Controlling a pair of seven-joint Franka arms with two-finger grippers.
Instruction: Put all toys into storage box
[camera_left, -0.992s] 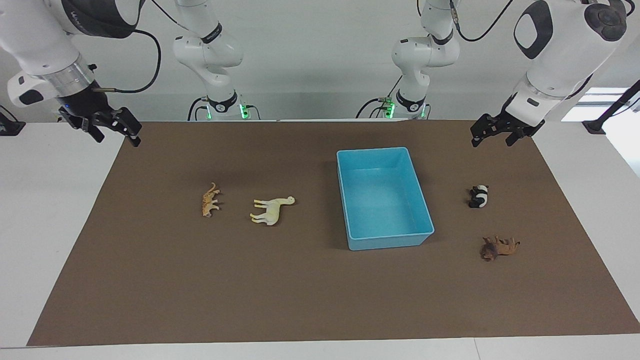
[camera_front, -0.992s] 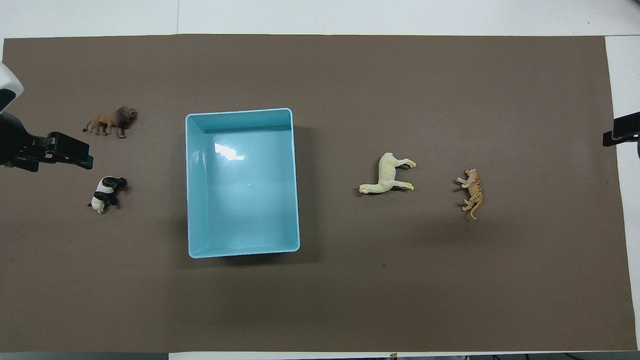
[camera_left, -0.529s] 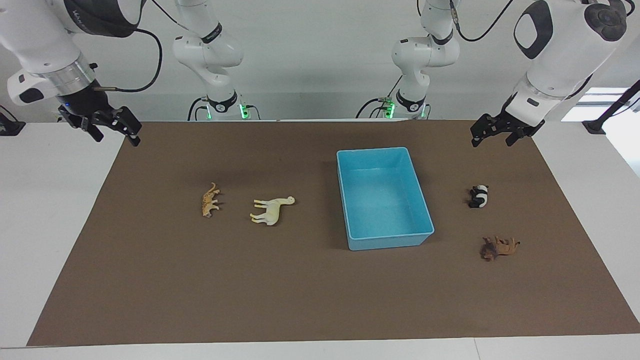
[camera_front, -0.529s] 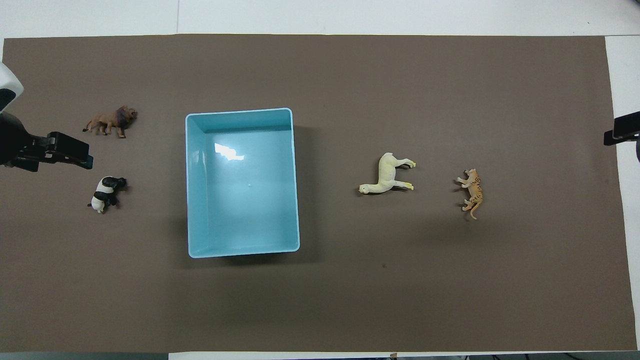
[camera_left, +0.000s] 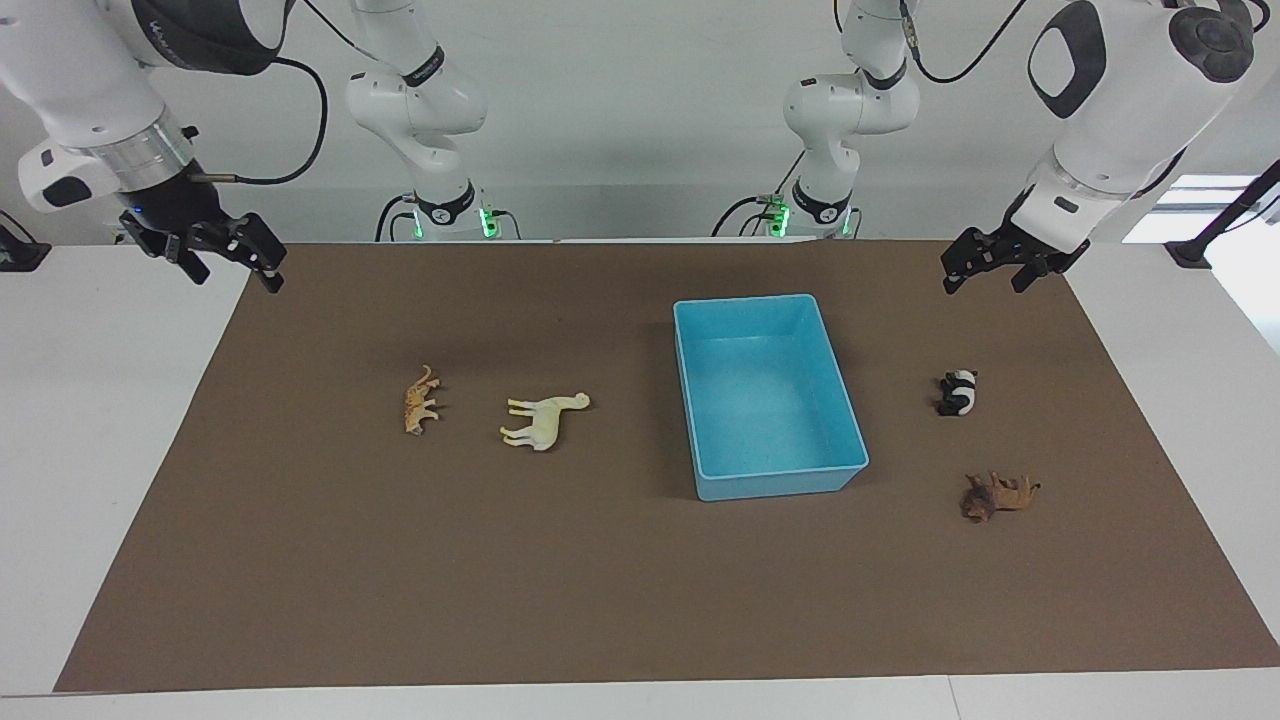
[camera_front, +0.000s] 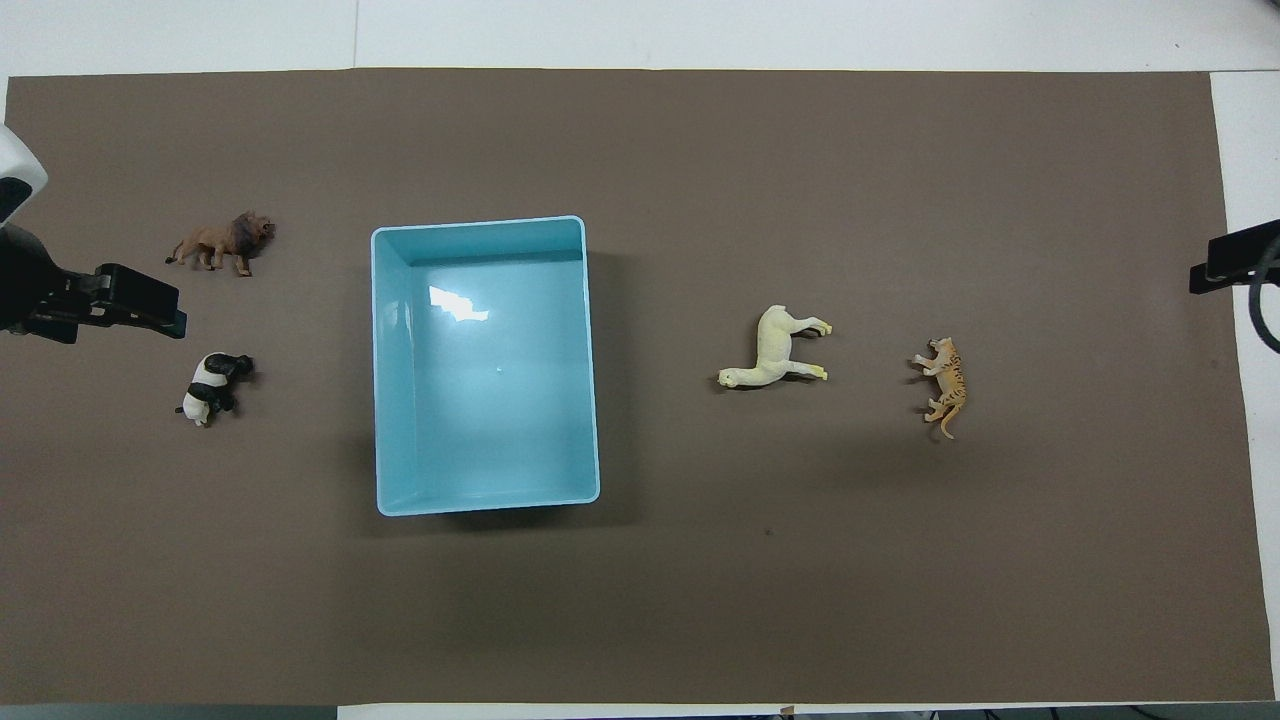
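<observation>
The light blue storage box stands empty on the brown mat. The cream horse and the orange tiger lie toward the right arm's end. At the left arm's end lie the panda and, farther from the robots, the brown lion. My left gripper hangs open and empty, high over the mat at its own end. My right gripper hangs open and empty over the mat's edge at its end.
The brown mat covers most of the white table. Two further robot bases stand at the robots' edge of the table.
The right gripper has crept slightly inward toward the mat. The left arm, the toys and the box have not moved.
</observation>
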